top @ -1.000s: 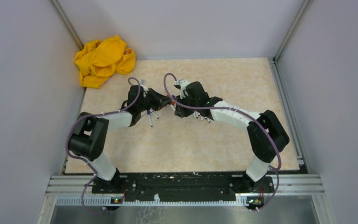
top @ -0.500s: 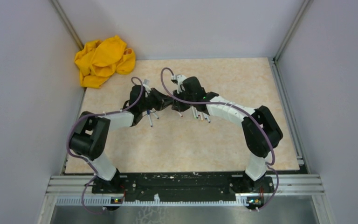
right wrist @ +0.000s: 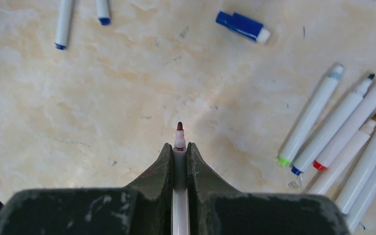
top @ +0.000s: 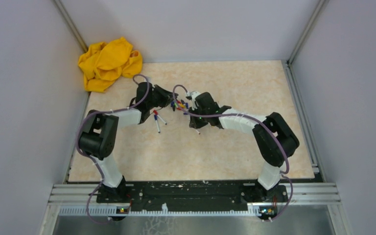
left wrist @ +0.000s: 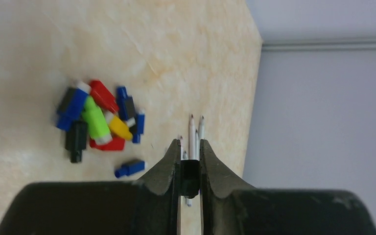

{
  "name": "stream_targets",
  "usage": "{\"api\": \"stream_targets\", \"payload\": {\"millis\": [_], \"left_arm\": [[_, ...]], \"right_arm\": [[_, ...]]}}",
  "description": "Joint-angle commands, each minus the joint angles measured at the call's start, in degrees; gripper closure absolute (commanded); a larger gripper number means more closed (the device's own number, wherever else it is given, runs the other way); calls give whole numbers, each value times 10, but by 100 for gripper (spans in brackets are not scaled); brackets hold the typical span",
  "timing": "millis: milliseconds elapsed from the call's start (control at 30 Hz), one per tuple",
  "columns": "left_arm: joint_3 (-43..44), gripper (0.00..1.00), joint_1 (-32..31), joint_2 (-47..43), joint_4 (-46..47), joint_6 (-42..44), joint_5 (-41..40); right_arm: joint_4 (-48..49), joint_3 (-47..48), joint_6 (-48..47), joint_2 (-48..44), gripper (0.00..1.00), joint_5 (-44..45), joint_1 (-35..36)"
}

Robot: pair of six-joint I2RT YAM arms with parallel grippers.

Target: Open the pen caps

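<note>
Two tight grips: left gripper pinches a dark cap, right gripper an open pen. Drop cap softly on middle-left cap pile.

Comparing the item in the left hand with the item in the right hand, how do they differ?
Shape: the left hand pinches a short black cap; the right hand pinches a long white pen. Position: the cap sits set back inside its hand, while the pen's bare reddish tip sticks out beyond its hand. Shared: each is clamped in a shut hand.
</note>
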Motion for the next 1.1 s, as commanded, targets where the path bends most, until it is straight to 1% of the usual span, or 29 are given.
{"api": "stream_targets", "payload": {"millis": [0,100,200,300,333,400,500,600,667,800,867,1067], "left_arm": [[40,100,7,22,-40,50,-59],[67,100,-5,31,-106,90,-85],[81,100,-15,40,-147,113,-118],[95,94,-24,50,-173,130,-134],[102,91,-27,55,-184,136,-155],[114,88,-32,62,-200,146,-172],[129,80,-41,71,-217,160,-190],[133,77,-47,75,-225,168,-203],[132,74,-48,75,-226,171,-207],[131,65,-51,74,-230,176,-214],[131,63,-51,74,-231,177,-215],[125,63,-53,72,-231,177,-220]], "right_arm": [[14,0,4,-37,100,44,-5],[-5,29,8,-15,100,78,-10],[-25,62,9,15,100,124,-11],[-25,76,12,40,100,161,-11],[-26,79,13,47,100,170,-11],[-25,87,15,62,100,190,-11],[-28,97,17,85,100,205,-14],[-31,104,19,105,100,217,-18],[-29,106,19,112,100,225,-18],[-40,115,20,124,94,246,-19],[-40,115,20,128,92,254,-20],[-41,116,21,135,86,271,-20]]}}
